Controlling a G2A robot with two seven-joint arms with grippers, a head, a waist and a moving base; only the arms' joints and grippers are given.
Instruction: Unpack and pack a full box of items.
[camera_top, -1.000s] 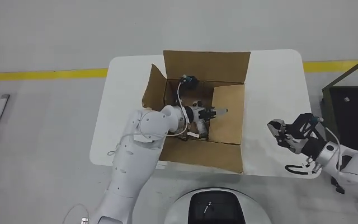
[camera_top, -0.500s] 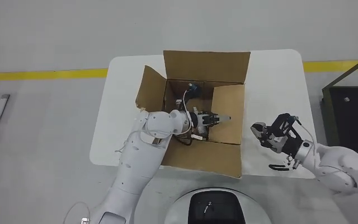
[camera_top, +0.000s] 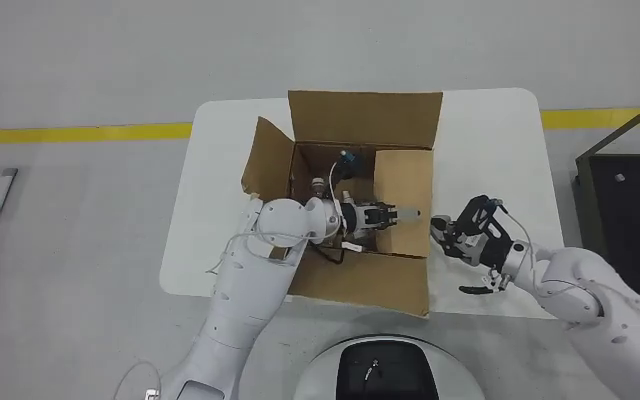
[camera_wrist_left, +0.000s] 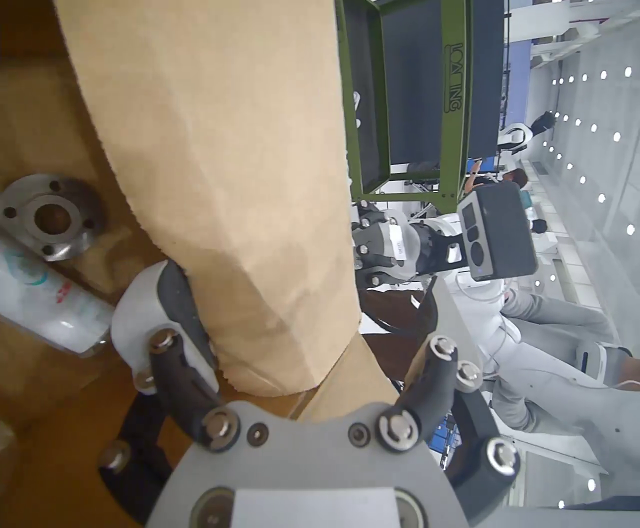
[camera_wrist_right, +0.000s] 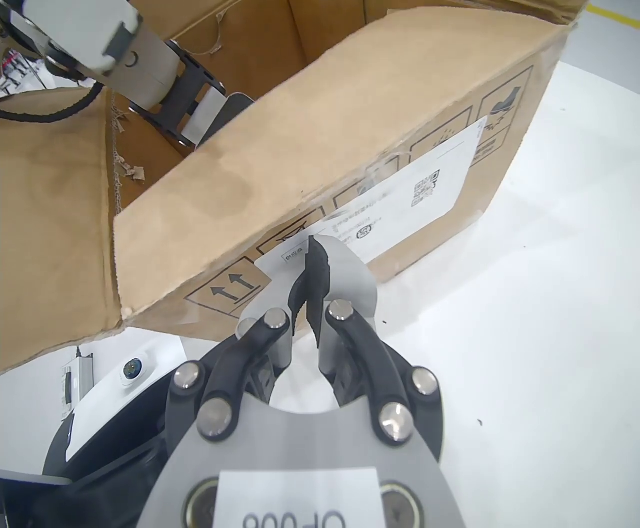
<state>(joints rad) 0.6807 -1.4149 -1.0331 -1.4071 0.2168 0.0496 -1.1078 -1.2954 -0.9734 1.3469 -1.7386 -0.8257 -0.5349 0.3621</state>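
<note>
A: Two claws, one box (camera_top: 365, 115). Where does each stand?

B: The box sits in the middle of the bench (camera_top: 500, 140) with its top open. The left claw (camera_top: 392, 213) is inside it, fingers spread apart and astride the right-hand flap (camera_wrist_left: 225, 150). One finger rests on the flap's inner face; the other is well off its outer face. It isn't clamped on anything.

A: And the right claw?

B: The right claw (camera_wrist_right: 310, 272) is outside, fingers pressed together on nothing, tips just beside the box's right wall near the label (camera_wrist_right: 410, 200).

A: How does the flap run?

B: Its long edge runs front to back along the box and it leans in over the opening. The left claw is the nearer one, since it has the flap between its fingers. My guess is the flap has to swing outward before anything comes out.

A: What's the count?

B: Four flaps, and at least three items I can see in the box: one metal flange (camera_wrist_left: 47, 216), one white canister (camera_wrist_left: 50, 305) touching it, and another with a pale cap at the left side. The rest of the floor is hidden.
</note>
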